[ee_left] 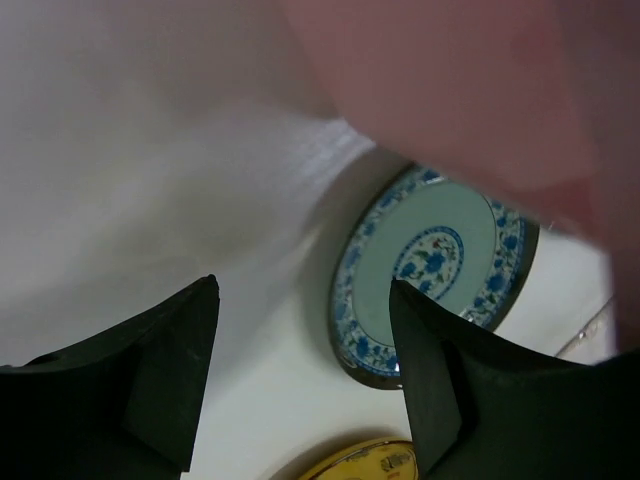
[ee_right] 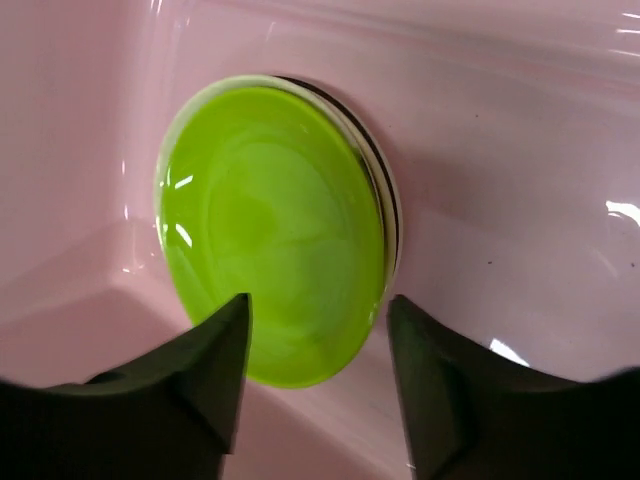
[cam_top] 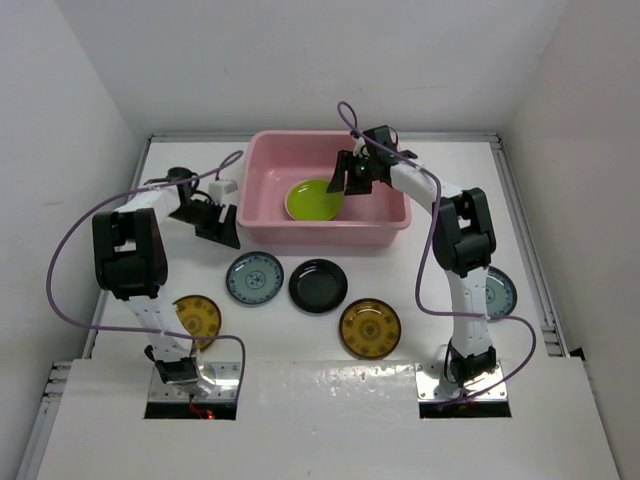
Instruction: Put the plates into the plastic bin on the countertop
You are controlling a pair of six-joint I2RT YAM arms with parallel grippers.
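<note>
Inside pink bin [cam_top: 320,236], glossy lime plate [cam_top: 314,200]

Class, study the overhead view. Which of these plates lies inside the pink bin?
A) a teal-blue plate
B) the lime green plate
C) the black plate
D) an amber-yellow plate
B: the lime green plate lies within the walls of the pink bin, whereas the black plate lies outside it on the countertop.
</note>
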